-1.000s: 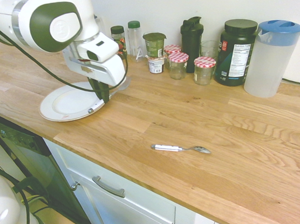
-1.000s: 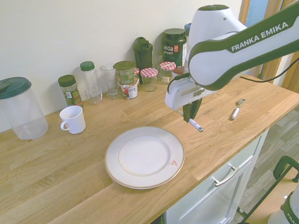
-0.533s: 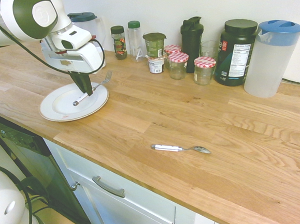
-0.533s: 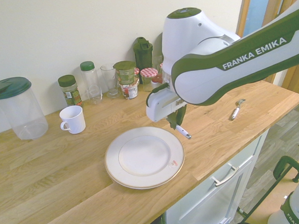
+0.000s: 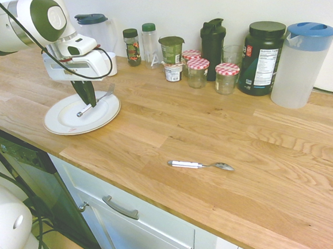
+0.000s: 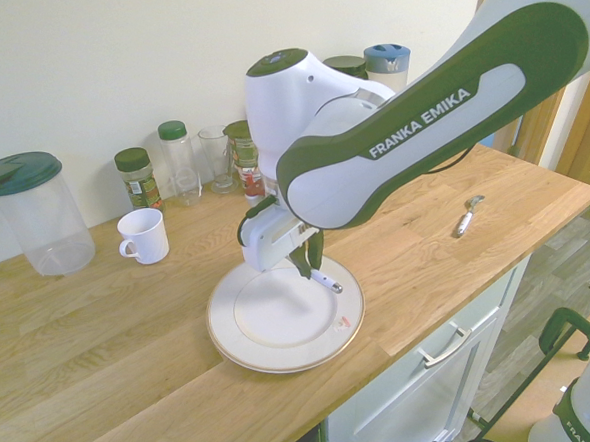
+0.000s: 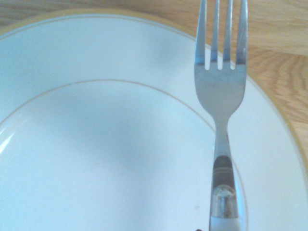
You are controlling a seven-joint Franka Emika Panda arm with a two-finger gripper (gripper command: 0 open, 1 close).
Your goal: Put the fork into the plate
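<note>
Since a second ago the arm has swung across the worktop (image 5: pixel 172 124) from beside the plate (image 6: pixel 232 345) to a place above it, carrying the fork (image 5: pixel 93 102) along; the spoon (image 5: pixel 200 165) near the front edge has not stirred. The gripper (image 5: pixel 87 98) points straight down, its jaws shut tight on the fork's white handle, so the fork hangs slanted over the plate's rim and well, tines toward the wall side and the handle end lower, toward the plate's middle. In the wrist view the tines (image 7: pixel 221 33) reach past the gold-lined rim over bare wood while the neck and handle lie over the white well. As I judge it, the carrying is all but done; what is left is to lower a little, open, and draw clear, and the fork is not yet resting on the plate as far as either outside view shows. The plate is glazed off-white ceramic, round and flat with a wide rim edged by a thin gold line and a second ring about the well. The fork is slim, with polished steel tines and neck that catch the light and a smooth white handle. The worktop is oiled oak in jointed staves, with plain grain.
</note>
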